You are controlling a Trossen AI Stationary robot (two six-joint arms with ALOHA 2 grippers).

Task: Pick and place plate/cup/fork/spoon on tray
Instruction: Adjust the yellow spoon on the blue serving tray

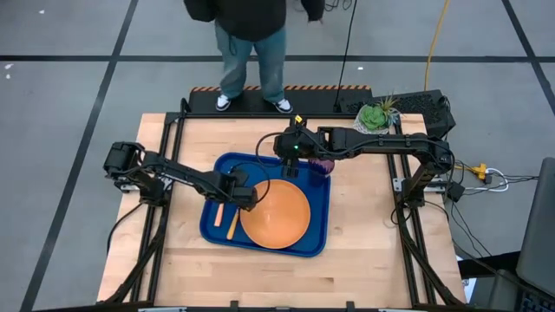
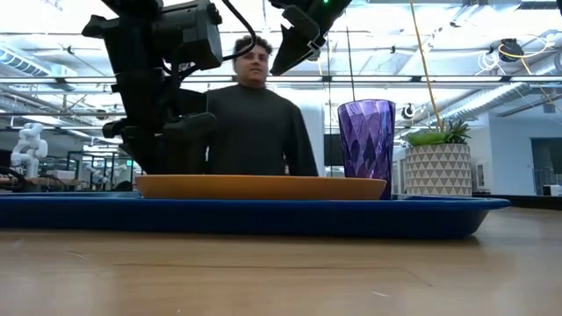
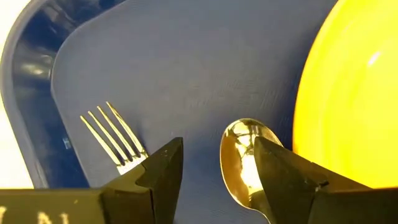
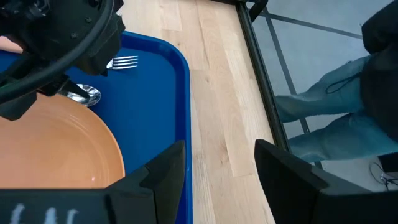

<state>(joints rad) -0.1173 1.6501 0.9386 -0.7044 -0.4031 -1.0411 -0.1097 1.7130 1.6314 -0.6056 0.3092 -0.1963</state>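
No readable writing shows. The left gripper (image 3: 214, 171) hangs open and empty, with the fork (image 3: 115, 138) and spoon (image 3: 244, 155) lying on the tray (image 3: 186, 68) just beyond its fingertips and the plate (image 3: 348, 93) beside it. The right gripper (image 4: 217, 165), open and empty, hovers above the tray's edge.

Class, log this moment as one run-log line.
left gripper: open over tray | spoon, fork, plate, cup: on tray | right gripper: open, raised

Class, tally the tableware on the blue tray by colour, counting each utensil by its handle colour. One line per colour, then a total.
Orange: 3, the plate, the fork and the spoon
Purple: 1, the cup
Total: 4, all on the tray
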